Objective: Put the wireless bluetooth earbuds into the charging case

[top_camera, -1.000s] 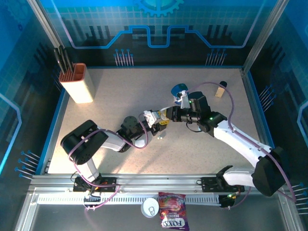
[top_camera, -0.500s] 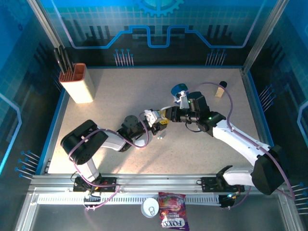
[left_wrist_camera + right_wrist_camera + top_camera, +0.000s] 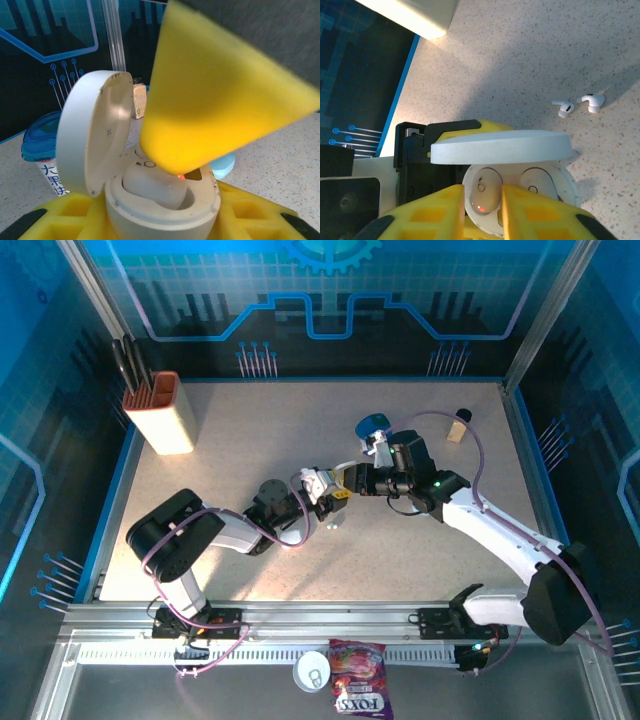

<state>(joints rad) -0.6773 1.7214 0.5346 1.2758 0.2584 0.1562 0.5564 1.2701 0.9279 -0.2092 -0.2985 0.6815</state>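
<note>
My left gripper (image 3: 320, 488) is shut on the open white charging case (image 3: 160, 205), with its lid (image 3: 92, 132) hinged up to the left. A white earbud (image 3: 487, 196) sits in the case's left socket, and a red light glows at its lower end. My right gripper (image 3: 482, 206) is over the case, open, with its yellow fingers (image 3: 437, 210) either side of that earbud and a small gap on the left. One yellow finger (image 3: 215, 100) looms over the case in the left wrist view. Two white earbuds (image 3: 565, 107) (image 3: 591, 101) lie on the table.
A blue-lidded cup (image 3: 373, 426) stands just behind the grippers, and a small bottle (image 3: 459, 426) is at the back right. A knife block (image 3: 170, 412) stands at the back left. A pale teal case (image 3: 223, 165) lies beyond the white one. A snack bag (image 3: 358, 692) lies off the front edge.
The right gripper's jaws have parted a little around the earbud in the case. Both arms have hardly moved.
</note>
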